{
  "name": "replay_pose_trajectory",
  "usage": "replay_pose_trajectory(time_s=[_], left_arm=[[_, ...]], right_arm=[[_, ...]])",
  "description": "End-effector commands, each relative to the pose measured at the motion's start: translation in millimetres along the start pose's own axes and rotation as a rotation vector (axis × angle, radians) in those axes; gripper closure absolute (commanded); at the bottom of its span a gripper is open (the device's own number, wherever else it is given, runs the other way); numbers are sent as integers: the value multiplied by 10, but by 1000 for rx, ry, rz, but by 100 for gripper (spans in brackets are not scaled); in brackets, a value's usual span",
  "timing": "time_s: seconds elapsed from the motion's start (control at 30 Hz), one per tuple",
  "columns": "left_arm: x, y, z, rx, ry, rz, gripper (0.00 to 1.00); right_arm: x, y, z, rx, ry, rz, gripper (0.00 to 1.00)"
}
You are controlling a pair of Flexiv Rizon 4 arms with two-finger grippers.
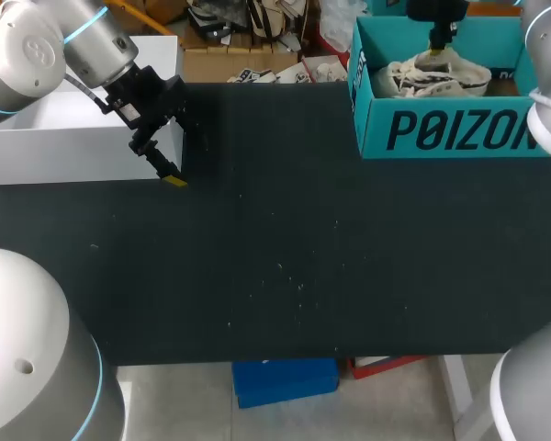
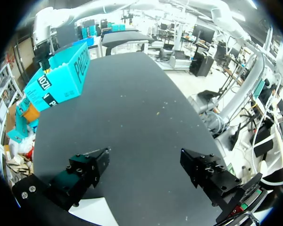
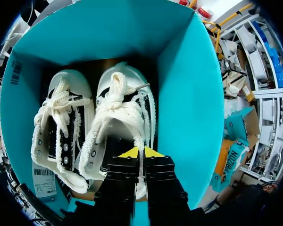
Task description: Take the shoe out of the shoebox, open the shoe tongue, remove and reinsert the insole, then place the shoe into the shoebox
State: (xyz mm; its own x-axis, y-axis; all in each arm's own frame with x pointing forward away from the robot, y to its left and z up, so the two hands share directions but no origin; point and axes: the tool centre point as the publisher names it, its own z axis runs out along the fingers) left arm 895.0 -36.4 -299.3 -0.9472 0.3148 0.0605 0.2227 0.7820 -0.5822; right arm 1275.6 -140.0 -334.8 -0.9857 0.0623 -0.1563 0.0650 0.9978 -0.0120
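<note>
A teal shoebox [image 1: 459, 133] stands open at the table's far right and holds a pair of black-and-white laced shoes [image 1: 441, 78]. My right gripper [image 1: 436, 50] reaches down into the box. In the right wrist view its yellow tips [image 3: 140, 153] are shut together over the opening of one shoe [image 3: 125, 113], just behind the laces. I cannot tell if any fabric is pinched between them. The second shoe [image 3: 61, 127] lies beside it. My left gripper [image 1: 165, 170] hangs open over the table's far left, nothing between its fingers [image 2: 89, 169]. The shoebox [image 2: 61, 77] shows far ahead of it.
A white open box [image 1: 64, 138] sits at the table's back left, right beside my left gripper. The black tabletop [image 1: 285, 257] stretches between the two boxes. The shoebox walls [image 3: 179, 84] stand close around my right gripper.
</note>
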Motion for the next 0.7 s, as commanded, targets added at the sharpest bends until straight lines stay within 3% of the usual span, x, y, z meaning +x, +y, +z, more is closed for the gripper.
replay_pose_trajectory(time_s=[0.03, 0.37, 0.57, 0.7], left_arm=[[3, -5, 2, -4, 1, -1, 0], [3, -5, 2, -4, 1, -1, 0], [3, -5, 2, -4, 1, -1, 0], [3, -5, 2, -4, 1, -1, 0]], right_arm=[[153, -4, -442, 9, -14, -11, 100], [616, 71, -1073, 47, -53, -9, 100], [1095, 236, -1344, 55, -99, 27, 100], [1513, 416, -1463, 54, -122, 58, 100]])
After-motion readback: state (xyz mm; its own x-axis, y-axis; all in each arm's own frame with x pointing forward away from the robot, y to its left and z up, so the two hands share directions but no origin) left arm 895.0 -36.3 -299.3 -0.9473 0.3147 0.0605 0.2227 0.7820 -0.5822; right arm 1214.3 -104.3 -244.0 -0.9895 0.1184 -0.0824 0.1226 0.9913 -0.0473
